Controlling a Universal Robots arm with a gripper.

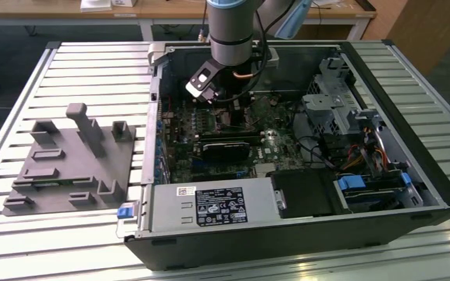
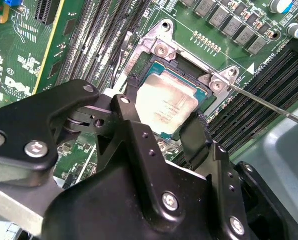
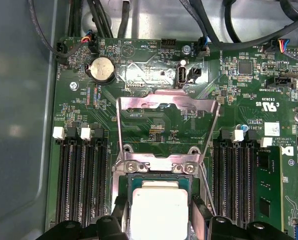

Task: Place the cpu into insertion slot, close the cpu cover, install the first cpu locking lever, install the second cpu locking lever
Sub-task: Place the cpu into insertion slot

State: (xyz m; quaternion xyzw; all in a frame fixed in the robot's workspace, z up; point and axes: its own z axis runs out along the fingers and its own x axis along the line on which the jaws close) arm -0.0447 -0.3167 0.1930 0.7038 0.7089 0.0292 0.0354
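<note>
The cpu [image 2: 166, 102], a pale silver square chip, lies within the insertion slot [image 2: 185, 69], with the slot's dark rim showing around its far edge. My gripper [image 2: 164, 112] is down over it, one black finger [image 2: 130, 97] by each of two opposite sides, open around the chip. In the first wrist view the cpu [image 3: 159, 207] sits between the same fingers [image 3: 201, 215]. The cpu cover [image 3: 169, 97] stands swung up and open behind the slot. A thin wire locking lever [image 2: 269, 105] sticks out sideways, unlatched. In the exterior view the gripper [image 1: 218, 108] reaches into the open computer case [image 1: 412, 152].
Long black memory slots [image 3: 81, 185] flank the socket on both sides. A coin battery [image 3: 101, 69] and cables lie beyond the cover. A black graphics card [image 1: 225, 146], power supply [image 1: 209, 205] and drive cage [image 1: 342, 111] crowd the case. A grey fixture block [image 1: 68, 164] sits on the exterior view's left.
</note>
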